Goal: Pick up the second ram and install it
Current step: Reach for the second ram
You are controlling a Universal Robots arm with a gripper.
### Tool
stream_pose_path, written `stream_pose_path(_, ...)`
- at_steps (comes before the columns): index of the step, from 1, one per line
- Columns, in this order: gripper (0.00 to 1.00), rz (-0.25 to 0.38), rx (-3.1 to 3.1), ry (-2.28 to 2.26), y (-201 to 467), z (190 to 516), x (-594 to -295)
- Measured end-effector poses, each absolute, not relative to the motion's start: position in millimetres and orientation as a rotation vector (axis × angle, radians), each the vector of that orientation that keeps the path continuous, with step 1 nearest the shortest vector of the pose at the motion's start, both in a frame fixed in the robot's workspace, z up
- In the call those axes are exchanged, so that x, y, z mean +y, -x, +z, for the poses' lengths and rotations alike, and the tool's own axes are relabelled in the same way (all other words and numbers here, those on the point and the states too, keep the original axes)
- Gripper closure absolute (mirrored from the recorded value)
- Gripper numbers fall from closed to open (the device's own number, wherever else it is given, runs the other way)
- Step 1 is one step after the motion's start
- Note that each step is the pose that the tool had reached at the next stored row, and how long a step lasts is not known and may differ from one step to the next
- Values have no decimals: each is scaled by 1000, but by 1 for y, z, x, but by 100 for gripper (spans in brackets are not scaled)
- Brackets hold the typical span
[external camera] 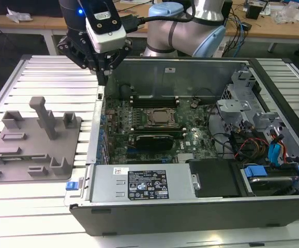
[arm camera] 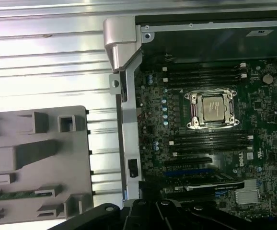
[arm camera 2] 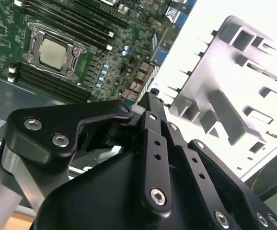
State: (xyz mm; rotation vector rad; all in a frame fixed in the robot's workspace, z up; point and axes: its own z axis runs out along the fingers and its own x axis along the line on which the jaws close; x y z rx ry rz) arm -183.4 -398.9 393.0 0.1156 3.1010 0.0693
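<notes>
In the exterior view you have the gripper hanging over the far end of the case's left wall. It sits between the grey tray on the exterior view's left and the open case on the exterior view's right. Its fingers point down and are drawn together to a tip, with nothing gripped that you can make out. Inside the case the green board lies flat, with the socket near its middle and black slots on its far and near sides. In the second wrist view you look along the back of the gripper. Its two black linkages meet at the tip, closed, above the edge of the case. The socket is off to one side and the tray to the other. In the first wrist view you look straight down on the case wall, which separates the board and its socket from the tray. The ram lies flat in the tray as a thin greenish strip held between low blocks. It is at the end of the tray away from the case's corner post, part of it is cut off by the picture's edge, and it is well apart from the gripper.
</notes>
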Motion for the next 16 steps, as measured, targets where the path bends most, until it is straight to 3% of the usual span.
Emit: stream_pose_path(16,92,70,3091,-115,225,393,-399)
